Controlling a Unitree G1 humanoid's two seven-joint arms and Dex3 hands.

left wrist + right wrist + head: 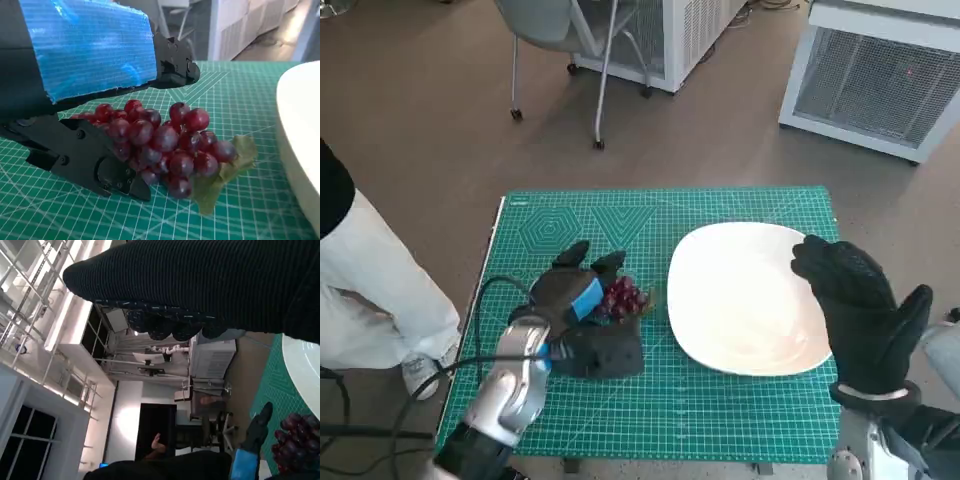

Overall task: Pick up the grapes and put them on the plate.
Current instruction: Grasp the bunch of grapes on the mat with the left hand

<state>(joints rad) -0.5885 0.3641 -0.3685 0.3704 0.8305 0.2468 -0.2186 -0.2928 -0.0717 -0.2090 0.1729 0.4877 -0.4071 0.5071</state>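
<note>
Left hand (582,300) is down on the mat (720,420), open around the grapes (623,298): fingers on the far side of the bunch, the thumb part on the near side, so it's set up for a side pinch. The left wrist view shows both black parts open beside the berries, not squeezing them yet; the bunch looks like it rests on the mat, not lifted. Leaf (227,172) sticks out toward the plate (745,298).

Grapes sit just left of the plate, close to its rim but not on it. Short carry to the right, probably why the left hand took this job.

Right hand (860,305) hovers over the plate's right edge, glove fingers spread, holding nothing. Looks parked out of the way.

Hard to read: the grapes' underside is hidden by the hand. Right wrist view is mostly glove and background; only a corner of the plate and bunch shows. A person's leg is cut off at left.
</note>
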